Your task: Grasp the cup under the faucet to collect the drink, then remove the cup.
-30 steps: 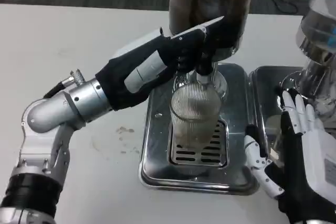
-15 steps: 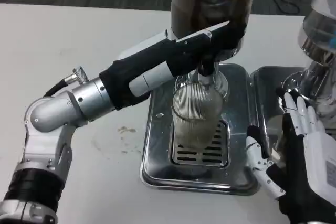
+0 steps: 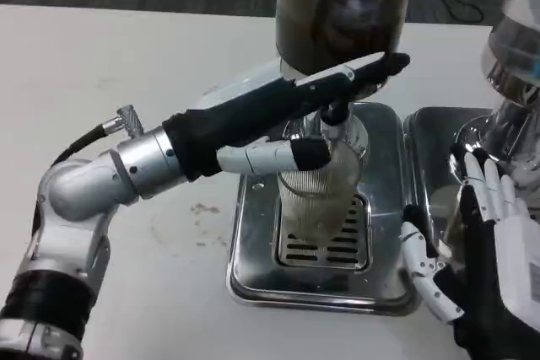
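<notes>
White desk (image 3: 126, 56) here, with dark carpet beyond its far edge. Near the middle sits a steel tray (image 3: 253, 242), and on its slotted grate the cup (image 3: 316, 196) stands upright, ribbed and clear, directly beneath the faucet (image 3: 333, 115) of the dark dispenser (image 3: 342, 6). The left robot hand (image 3: 287, 120) reaches across, fingers stretched long over the faucet, thumb held open near the cup's rim (a grip? not yet). The right robot hand (image 3: 481, 259) waits at the front right corner, fingers spread.
</notes>
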`<control>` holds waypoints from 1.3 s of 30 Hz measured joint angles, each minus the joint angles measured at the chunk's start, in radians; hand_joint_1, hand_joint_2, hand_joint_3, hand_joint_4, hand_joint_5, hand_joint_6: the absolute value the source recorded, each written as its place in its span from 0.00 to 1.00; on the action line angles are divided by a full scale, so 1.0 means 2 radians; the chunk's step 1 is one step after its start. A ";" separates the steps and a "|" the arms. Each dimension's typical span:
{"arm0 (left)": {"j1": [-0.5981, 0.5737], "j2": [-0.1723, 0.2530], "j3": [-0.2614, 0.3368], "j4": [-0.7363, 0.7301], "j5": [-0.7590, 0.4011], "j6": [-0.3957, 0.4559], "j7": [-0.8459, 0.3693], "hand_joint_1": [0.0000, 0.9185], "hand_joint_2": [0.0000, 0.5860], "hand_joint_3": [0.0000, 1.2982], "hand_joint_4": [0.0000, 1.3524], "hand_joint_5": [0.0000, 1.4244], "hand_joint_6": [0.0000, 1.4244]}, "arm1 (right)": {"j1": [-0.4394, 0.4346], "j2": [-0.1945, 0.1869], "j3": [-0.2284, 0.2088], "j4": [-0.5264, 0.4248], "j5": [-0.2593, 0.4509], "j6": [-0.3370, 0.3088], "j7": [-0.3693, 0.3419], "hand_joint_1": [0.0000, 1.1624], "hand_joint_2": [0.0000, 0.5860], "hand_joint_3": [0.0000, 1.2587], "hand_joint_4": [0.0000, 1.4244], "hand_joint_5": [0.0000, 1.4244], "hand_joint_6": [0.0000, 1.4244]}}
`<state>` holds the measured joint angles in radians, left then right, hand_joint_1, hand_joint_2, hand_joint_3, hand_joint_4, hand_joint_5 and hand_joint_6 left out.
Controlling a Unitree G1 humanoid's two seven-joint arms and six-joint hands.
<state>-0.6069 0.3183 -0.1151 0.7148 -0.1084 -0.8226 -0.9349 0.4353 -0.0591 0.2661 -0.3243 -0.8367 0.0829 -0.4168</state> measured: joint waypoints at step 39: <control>-0.009 0.037 -0.074 0.019 0.062 -0.088 0.126 0.00 0.10 0.04 0.00 0.02 0.03 | -0.027 -0.015 -0.052 0.117 0.301 -0.217 0.105 0.48 0.35 0.00 0.00 0.00 0.00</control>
<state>-0.6241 0.3922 -0.2637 0.7521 0.0152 -0.9985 -0.6836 0.3821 -0.0889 0.1616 -0.0897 -0.2347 -0.3514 -0.2067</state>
